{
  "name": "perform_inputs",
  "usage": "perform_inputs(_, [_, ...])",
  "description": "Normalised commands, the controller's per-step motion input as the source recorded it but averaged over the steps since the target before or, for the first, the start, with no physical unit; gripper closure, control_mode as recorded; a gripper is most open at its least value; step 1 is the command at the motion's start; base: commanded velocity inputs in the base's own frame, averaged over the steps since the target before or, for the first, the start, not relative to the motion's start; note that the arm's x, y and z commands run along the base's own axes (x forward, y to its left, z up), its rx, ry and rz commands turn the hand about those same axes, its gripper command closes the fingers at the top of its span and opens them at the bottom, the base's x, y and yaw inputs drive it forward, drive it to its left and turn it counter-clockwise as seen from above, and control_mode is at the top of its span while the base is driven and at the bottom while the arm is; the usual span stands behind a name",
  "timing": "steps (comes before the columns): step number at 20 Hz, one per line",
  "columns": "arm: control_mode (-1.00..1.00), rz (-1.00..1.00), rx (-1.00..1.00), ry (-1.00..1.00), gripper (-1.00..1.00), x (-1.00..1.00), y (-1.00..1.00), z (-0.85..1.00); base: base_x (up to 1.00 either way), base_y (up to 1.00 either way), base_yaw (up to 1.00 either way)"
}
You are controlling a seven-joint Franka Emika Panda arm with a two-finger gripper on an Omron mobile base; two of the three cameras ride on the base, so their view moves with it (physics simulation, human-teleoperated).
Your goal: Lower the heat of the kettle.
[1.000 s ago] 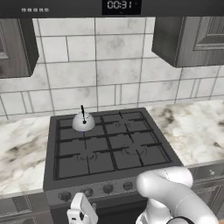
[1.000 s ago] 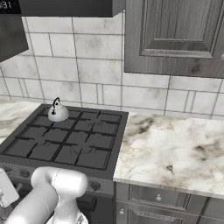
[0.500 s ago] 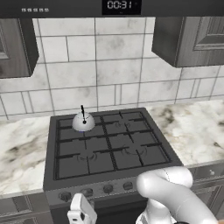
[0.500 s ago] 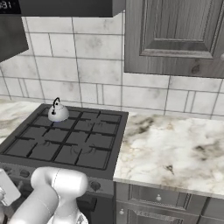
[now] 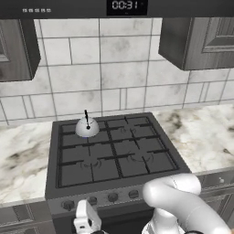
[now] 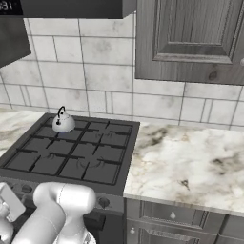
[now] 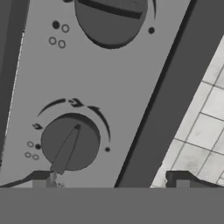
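The claw point(image 7: 113, 181) is cut off low in the hand view, its two dark tips set wide apart, released, grasping nothing. A round dark stove knob point(image 7: 70, 142) with a raised bar sits just beyond its left tip; a second knob point(image 7: 111, 19) farther on is cropped. The small silvery-white dome-shaped kettle point(image 5: 87, 127) with its thin black handle stands well beyond the claw, on the dark stove's point(image 5: 114, 153) back-left burner.

A rendered home kitchen: gas stove point(image 5: 114, 153) with knobs point(image 7: 70, 142), marble counter point(image 6: 186, 164), tiled wall point(image 5: 114, 68), dark wood cabinets point(image 6: 190, 38), microwave clock point(image 5: 125, 5) overhead.
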Motion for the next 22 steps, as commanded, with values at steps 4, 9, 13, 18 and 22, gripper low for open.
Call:
perform_inputs(4, [-1.00,0.13,0.04,0.03,-1.00,0.14,0.00,-0.02,0.00,0.00,0.00])
perform_inputs(9, [-1.00,0.10,0.06,0.04,-1.00,0.17,0.00,-0.02,0.00,0.00,0.00])
perform_inputs(13, [-1.00,0.07,0.04,0.06,-1.00,0.12,0.00,-0.07,0.00,0.00,0.00])
perform_inputs(18, [-1.00,0.04,0.02,0.08,-1.00,0.16,0.00,-0.09,0.00,0.00,0.00])
perform_inputs(22, [-1.00,0.03,0.01,0.07,-1.00,0.16,0.00,-0.13,0.00,0.00,0.00])
